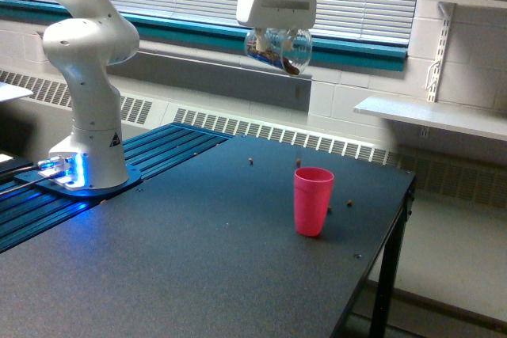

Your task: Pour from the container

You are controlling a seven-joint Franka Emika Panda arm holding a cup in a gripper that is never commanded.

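High above the table my gripper [277, 39] is shut on the container [279, 51], a clear wide-mouthed cup tipped over on its side with its mouth toward the exterior view's right. Dark brown bits lie inside it near the lip. Below and slightly to the right stands the pink cup [313, 200], upright on the dark table [182, 267]. A few small brown pieces [251, 161] lie scattered on the tabletop around the pink cup, one just right of it.
The arm's white base [89, 156] stands at the exterior view's left on a blue ribbed platform. The table's edge runs down the right, past the pink cup. A radiator, blinds and a wall shelf [432, 116] lie behind.
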